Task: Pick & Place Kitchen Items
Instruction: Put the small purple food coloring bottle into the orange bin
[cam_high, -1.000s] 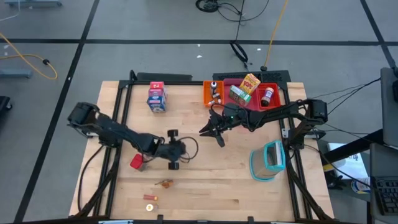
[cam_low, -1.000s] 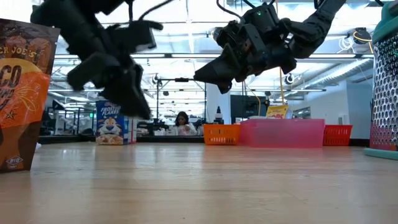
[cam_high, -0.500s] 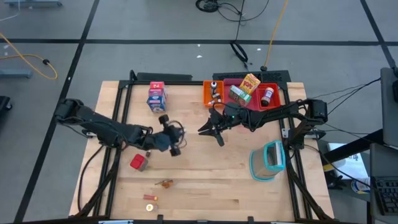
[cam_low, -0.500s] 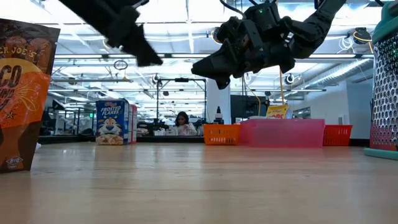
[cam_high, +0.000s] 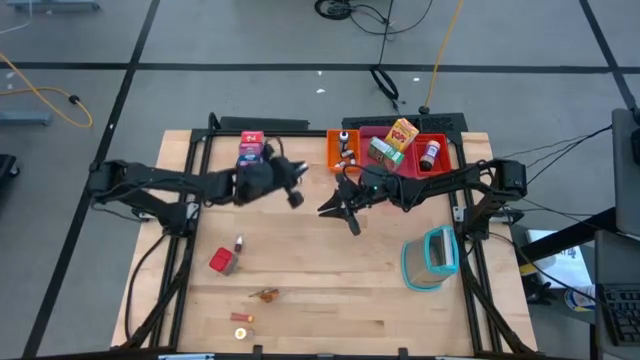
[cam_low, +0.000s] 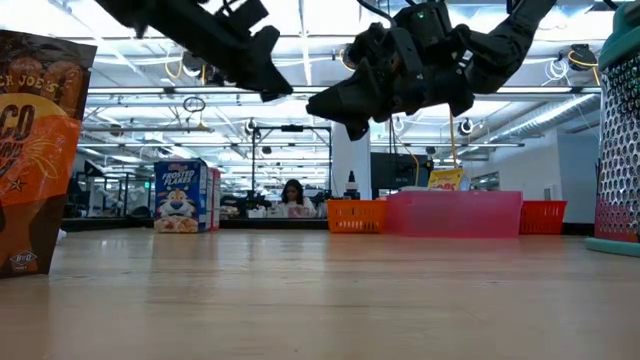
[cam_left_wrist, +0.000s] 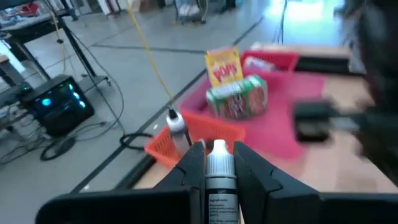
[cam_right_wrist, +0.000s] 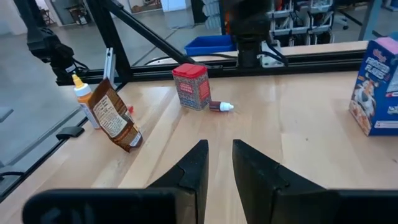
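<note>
Bottle (cam_left_wrist: 219, 171) in the left gripper (cam_left_wrist: 217, 163), silver cap poking up between the 2 fingers, its long axis running straight along them! From above, that gripper (cam_high: 290, 190) is airborne over the back of the table, just beside the blue-white carton (cam_high: 251, 157) and clearly nearer the trays than anything else it could serve. The orange tray (cam_left_wrist: 186, 138) lies dead ahead of the gripper, another small bottle (cam_left_wrist: 176, 126) already standing at its edge, and the pink tray (cam_left_wrist: 273, 121) just past it with a yellow carton (cam_left_wrist: 224, 67) and a green one (cam_left_wrist: 237, 98). So the drop, I'd judge, is forward and slightly down along the line the bottle already points.

Right gripper (cam_high: 335, 207) hangs mid-table, close to the same trays, fingers drawn narrow with a slim gap and nothing in them. Its camera looks the other way, at the red cube (cam_right_wrist: 191, 86) and a tiny bottle lying on its side (cam_right_wrist: 221, 106), right beside it.
</note>
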